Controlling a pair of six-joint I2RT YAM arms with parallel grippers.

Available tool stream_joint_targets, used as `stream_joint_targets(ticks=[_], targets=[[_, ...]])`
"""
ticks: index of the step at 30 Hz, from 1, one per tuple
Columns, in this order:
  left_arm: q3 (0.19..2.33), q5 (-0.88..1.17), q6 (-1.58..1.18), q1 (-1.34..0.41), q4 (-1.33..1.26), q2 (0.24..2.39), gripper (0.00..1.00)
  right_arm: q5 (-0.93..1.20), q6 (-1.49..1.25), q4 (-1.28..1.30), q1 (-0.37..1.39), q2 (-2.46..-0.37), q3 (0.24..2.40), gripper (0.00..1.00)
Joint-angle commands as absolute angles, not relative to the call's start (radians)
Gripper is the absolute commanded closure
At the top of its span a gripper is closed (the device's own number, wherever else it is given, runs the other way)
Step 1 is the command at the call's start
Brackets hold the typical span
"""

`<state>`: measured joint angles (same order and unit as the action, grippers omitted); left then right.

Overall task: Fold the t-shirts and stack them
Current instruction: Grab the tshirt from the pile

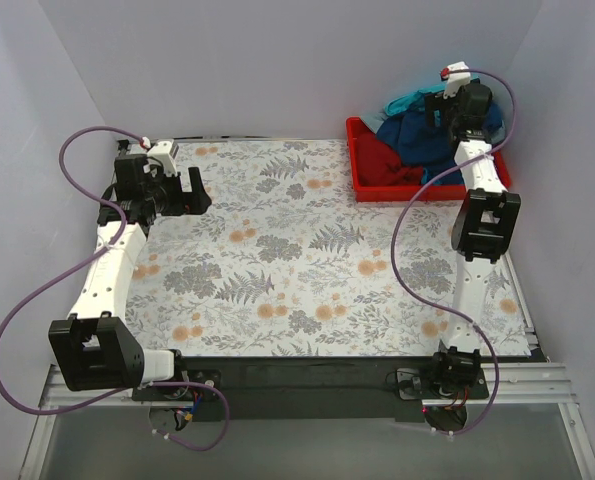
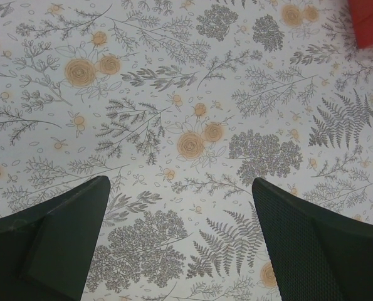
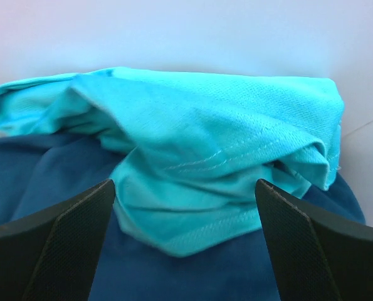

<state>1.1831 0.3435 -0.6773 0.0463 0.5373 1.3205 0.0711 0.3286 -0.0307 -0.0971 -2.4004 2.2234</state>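
Note:
A heap of t-shirts lies in the red tray (image 1: pixel 361 170) at the back right: a teal-turquoise shirt (image 1: pixel 409 100) on top, a navy blue one (image 1: pixel 422 140) under it, a red one (image 1: pixel 385 168) at the front. My right gripper (image 1: pixel 447 100) hangs open just above the heap. In the right wrist view the teal-turquoise shirt (image 3: pixel 199 144) bunches between my open fingers (image 3: pixel 61 244), over the navy shirt (image 3: pixel 42 175). My left gripper (image 1: pixel 195 192) is open and empty above the floral tablecloth (image 2: pixel 186 125) at the left.
The flowered cloth (image 1: pixel 307 260) covers the whole table. White walls close in the back and both sides. A corner of the red tray (image 2: pixel 369 22) shows in the left wrist view. Purple cables loop beside both arms.

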Motion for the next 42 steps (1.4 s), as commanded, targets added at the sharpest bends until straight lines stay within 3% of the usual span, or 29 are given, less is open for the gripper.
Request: stream_joint_targets(ticks=[1,5,8,14,20,32,42], targets=[[1.163,0.341,-0.677,0.048,0.528,1.282,0.03,0.005,0.328,-0.244,-0.101,-2.457,2.289,0.02],[1.152,0.337,-0.675,0.048,0.532,1.287,0.03,-0.038,0.318,-0.311,-0.101,-2.522,2.328,0.04],[1.155,0.339,-0.68,0.048,0.534,1.292,0.03,-0.069,0.301,-0.38,-0.101,-2.552,2.35,0.18],[1.155,0.339,-0.675,0.048,0.537,1.293,0.03,-0.091,0.267,-0.469,-0.103,-2.548,2.361,0.49],[1.157,0.351,-0.684,0.049,0.537,1.298,0.03,-0.052,0.235,-0.479,-0.104,-2.435,2.323,0.98],[1.169,0.403,-0.785,0.049,0.515,1.276,0.03,0.253,0.008,-0.405,-0.094,-1.929,1.949,0.99],[1.201,0.451,-0.867,0.058,0.492,1.215,0.03,0.554,-0.075,-0.148,-0.019,-1.612,1.901,0.99]])
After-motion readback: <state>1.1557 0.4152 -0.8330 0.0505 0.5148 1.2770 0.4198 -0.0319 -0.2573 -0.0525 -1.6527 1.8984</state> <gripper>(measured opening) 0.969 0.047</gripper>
